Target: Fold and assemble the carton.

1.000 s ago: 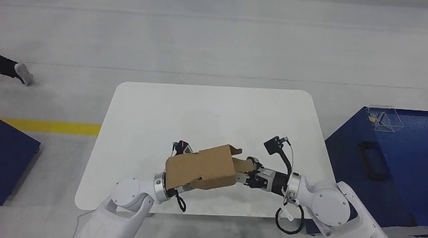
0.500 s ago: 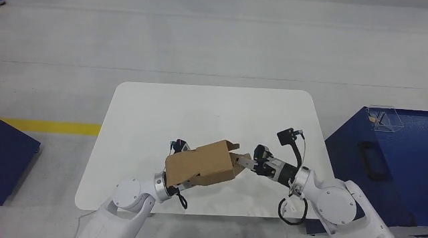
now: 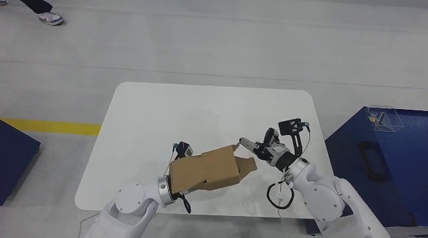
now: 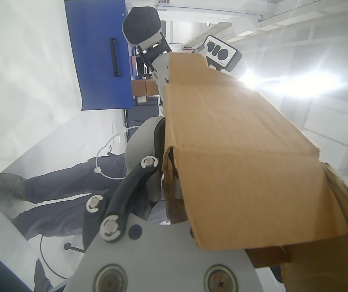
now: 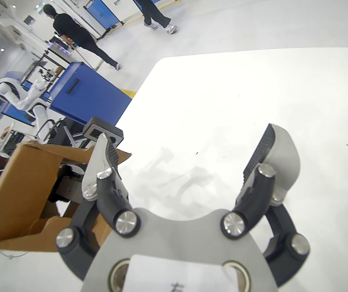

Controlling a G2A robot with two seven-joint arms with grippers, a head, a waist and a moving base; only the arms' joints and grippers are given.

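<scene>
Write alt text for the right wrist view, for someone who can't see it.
The right gripper is open, its jaws spread wide over a white table. A brown carton with an open end is close beside one jaw; whether they touch is unclear.

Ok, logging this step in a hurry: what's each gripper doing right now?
Left gripper: shut on the carton.
Right gripper: open, holding nothing.

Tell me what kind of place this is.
Probably a robotics test hall or workshop: a broad grey floor with a yellow line, blue cabinets, and another white robot at a station, beyond the white table where the carton is held.
</scene>
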